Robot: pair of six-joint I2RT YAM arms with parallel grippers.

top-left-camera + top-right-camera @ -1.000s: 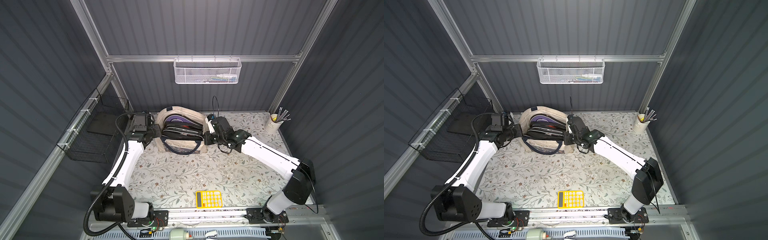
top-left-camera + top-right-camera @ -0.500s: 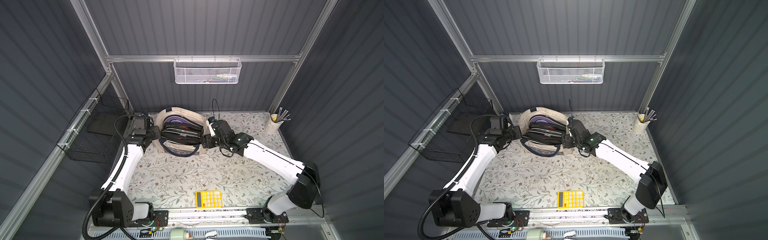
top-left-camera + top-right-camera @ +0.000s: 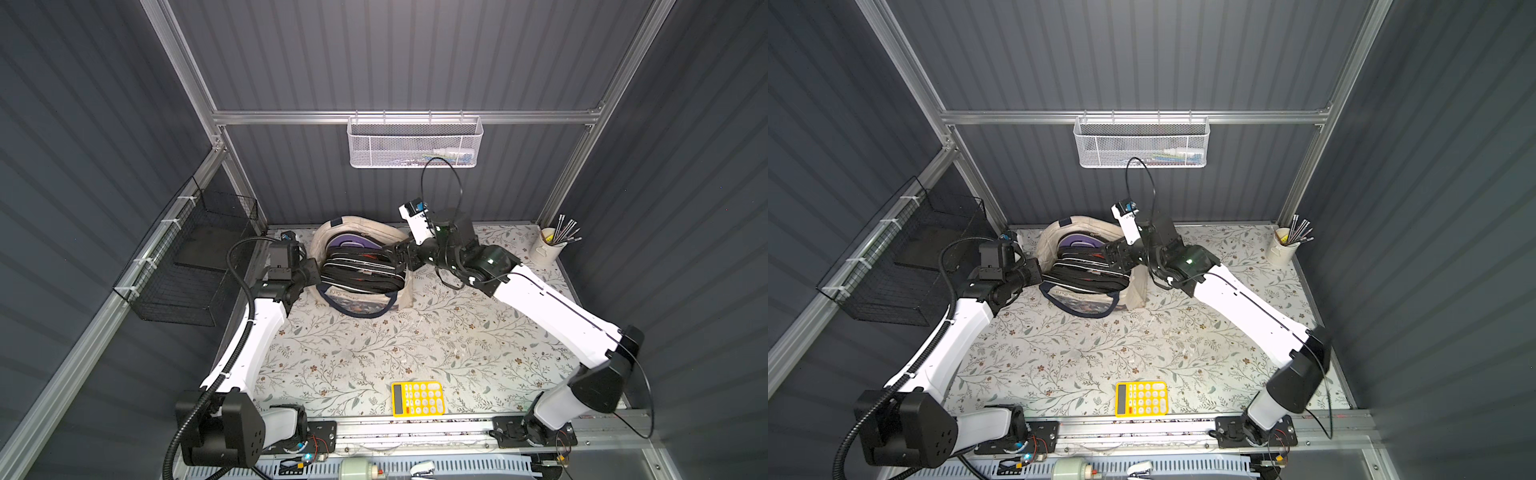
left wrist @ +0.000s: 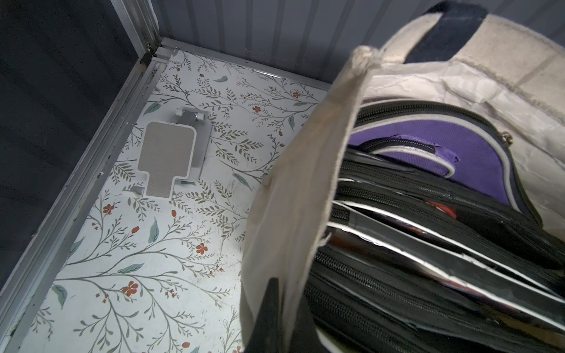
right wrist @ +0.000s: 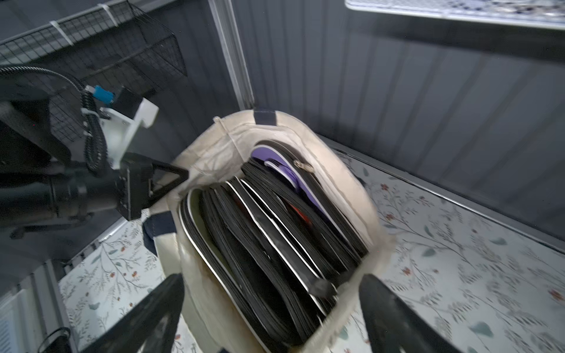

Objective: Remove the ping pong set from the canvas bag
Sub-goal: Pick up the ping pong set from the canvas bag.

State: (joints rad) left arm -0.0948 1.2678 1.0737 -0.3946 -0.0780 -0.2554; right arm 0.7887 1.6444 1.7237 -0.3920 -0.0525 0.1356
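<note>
Currently the canvas bag (image 3: 360, 223) stands at the back of the floral table (image 3: 374, 345), mouth up and spread open, in both top views (image 3: 1074, 224). The ping pong set (image 3: 361, 272) is fully inside it: stacked black zip covers, with a purple one (image 4: 452, 146) against the far wall. The left gripper (image 3: 316, 272) has its jaws pinched together on the cream rim at the bag's left end; in the left wrist view the cloth (image 4: 290, 198) runs straight down between the dark fingertips (image 4: 269, 293). The right gripper (image 5: 272, 278) is at the bag's right end with its jaws spread wide and nothing between them. Its fingers (image 5: 388, 308) are above the rim, clear of it. One navy handle (image 3: 361, 311) droops over the front face onto the table. The yellow calculator (image 3: 417, 399) lies at the front edge, well apart from the bag. A pen cup (image 3: 547, 249) sits in the back right corner, a white mesh basket (image 3: 415, 145) hangs on the rear wall, and a black wire basket (image 3: 191, 266) hangs on the left.
</note>
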